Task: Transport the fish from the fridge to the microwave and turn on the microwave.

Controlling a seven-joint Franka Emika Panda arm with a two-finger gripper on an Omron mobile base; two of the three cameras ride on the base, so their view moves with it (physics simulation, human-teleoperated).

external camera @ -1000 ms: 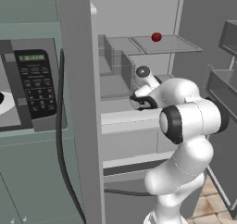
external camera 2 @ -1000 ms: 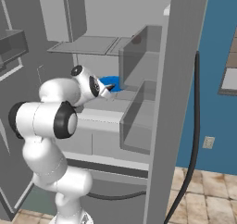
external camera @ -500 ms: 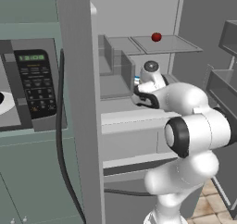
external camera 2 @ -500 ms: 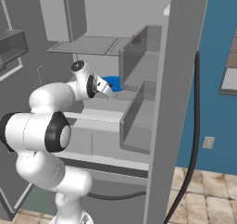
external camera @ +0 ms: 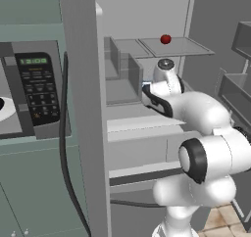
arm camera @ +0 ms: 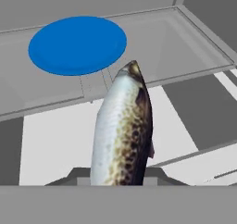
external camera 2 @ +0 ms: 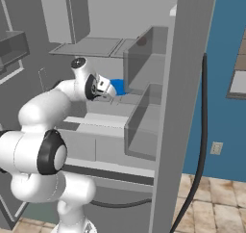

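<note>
Item: fish (arm camera: 122,130), speckled silver-brown. In the hand view I saw it rising straight up from between the gripper's tips, long axis running along the gripper's own line, nose pointing away toward a round blue plate (arm camera: 77,45). I took the gripper (external camera 2: 106,89) to be clamped on the fish's tail end, though the tips themselves were hidden behind the body.

Item: blue plate, lying flat on a pale grey shelf (arm camera: 185,47) inside the fridge (external camera: 147,133), beyond the fish's nose and slightly to one side. The fish sat apart from it, over the shelf's front edge.

Item: microwave (external camera: 34,94), to the left of the fridge past its thick side wall; door open, turntable plate (external camera: 7,108) partly showing. I judged the coming move to turn on this: the fish had to stay inside the fridge and travel over to the blue plate.

Item: small dark-red ball (external camera: 165,38), on the glass shelf above, well apart from the gripper.
</note>
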